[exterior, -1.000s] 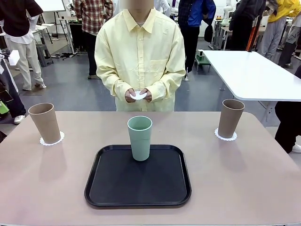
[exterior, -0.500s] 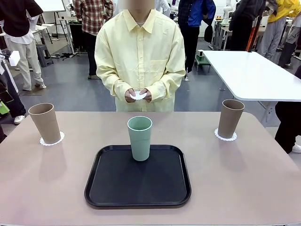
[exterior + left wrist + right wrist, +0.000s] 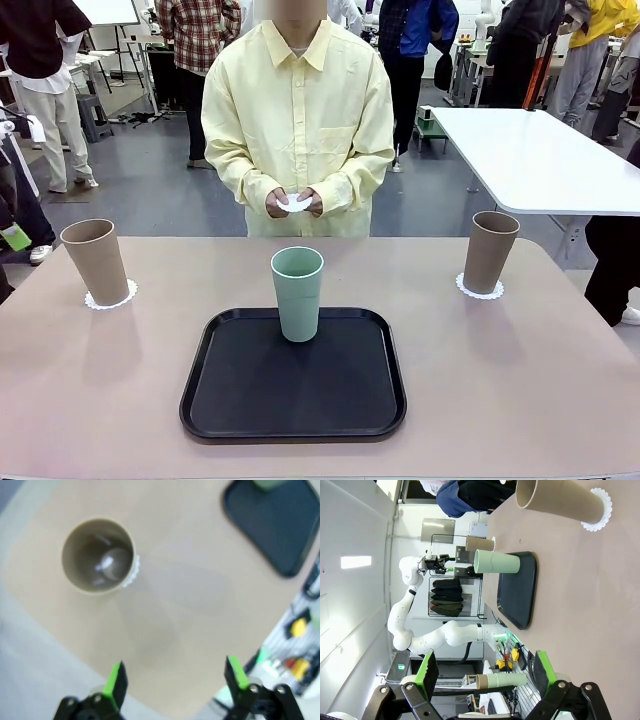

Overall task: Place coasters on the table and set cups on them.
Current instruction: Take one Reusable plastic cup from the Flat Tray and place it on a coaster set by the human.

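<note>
While left tool [image 3: 175, 674], right tool [image 3: 485, 664] gape, mint cup [image 3: 298, 296] near tray [image 3: 340, 385] far edge.

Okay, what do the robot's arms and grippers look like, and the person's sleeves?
Both the left gripper and right gripper have black linkages with bright green pads. The left arm is glossy white with rounded joints. The person wears a pale yellow shirt with long cuffed sleeves.

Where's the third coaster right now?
Front view: the third coaster is held in the person's hands beyond the far edge of the table, centre, behind the mint-green cup on the black tray.
</note>
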You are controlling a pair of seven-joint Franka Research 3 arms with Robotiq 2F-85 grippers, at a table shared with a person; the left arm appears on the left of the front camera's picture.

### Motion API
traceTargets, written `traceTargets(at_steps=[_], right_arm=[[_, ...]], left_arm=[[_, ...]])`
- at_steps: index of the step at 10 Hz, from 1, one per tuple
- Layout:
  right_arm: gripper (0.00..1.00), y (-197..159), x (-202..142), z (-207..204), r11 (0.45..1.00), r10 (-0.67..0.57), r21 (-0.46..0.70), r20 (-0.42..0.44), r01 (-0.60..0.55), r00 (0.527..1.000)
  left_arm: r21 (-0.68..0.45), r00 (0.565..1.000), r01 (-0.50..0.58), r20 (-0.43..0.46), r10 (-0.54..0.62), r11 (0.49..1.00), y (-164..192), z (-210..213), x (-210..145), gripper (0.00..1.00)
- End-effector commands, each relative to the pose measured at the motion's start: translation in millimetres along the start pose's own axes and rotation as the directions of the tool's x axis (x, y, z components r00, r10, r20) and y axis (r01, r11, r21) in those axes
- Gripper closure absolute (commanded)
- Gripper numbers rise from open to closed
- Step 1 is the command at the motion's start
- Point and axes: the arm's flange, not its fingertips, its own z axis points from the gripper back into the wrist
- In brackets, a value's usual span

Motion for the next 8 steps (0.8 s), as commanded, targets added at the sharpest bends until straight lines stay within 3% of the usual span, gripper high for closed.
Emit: traceTargets(at_steps=[1, 2, 3, 4, 5, 6, 7, 8], right_arm=[[0.0, -0.3, -1.1, 0.6, 1.0, -0.002, -0.003, -0.004, 0.002, 1.0], [0.0, -0.3, -1.1, 0.6, 1.0, -0.002, -0.003, -0.004, 0.002, 1.0], [0.0, -0.3, -1.1, 0.6, 1.0, -0.002, -0.003, -0.004, 0.002, 1.0], [0.0, -0.3, -1.1, 0.6, 1.0, -0.002, -0.003, -0.004, 0.002, 1.0], [0.0, -0.3, -1.1, 0.6, 1.0, -0.002, -0.003, -0.004, 0.002, 1.0], [0.0, -0.3, -1.1, 0.6, 1.0, -0.002, -0.003, -0.004, 0.002, 1.0], [0.0, -0.3, -1.1, 0.6, 1.0, -0.002, -0.003, -0.004, 0.002, 1.0], [0.0, -0.3, -1.1, 0.6, 1.0, -0.002, -0.003, -0.004, 0.002, 1.0]], left_arm=[[0.006, 0.984, -0.173, -0.037, 0.173, 0.985, -32.3, -4.3, -9.4, 0.0], [-0.002, 0.982, -0.185, -0.037, 0.185, 0.983, -40.1, -7.4, -10.9, 0.0], [0.089, 0.992, -0.11, -0.046, 0.114, 0.99, -43.9, -10.1, -11.4, 0.0], [-0.004, 0.985, -0.169, -0.021, 0.169, 0.986, -26.3, -4.3, -9.2, 0.0], [0.016, 0.986, -0.165, -0.031, 0.166, 0.986, -35.5, -5.9, -11.2, 0.0], [-0.212, 0.977, -0.136, 0.133, 0.166, 0.968, -24.4, -1.5, -27.2, 0.0], [-0.4, 0.946, -0.095, 0.25, 0.207, 0.912, -11.2, 1.2, -49.2, 0.0], [-0.488, 0.902, -0.077, 0.338, 0.269, 0.87, -3.1, 7.0, -67.5, 0.0]])
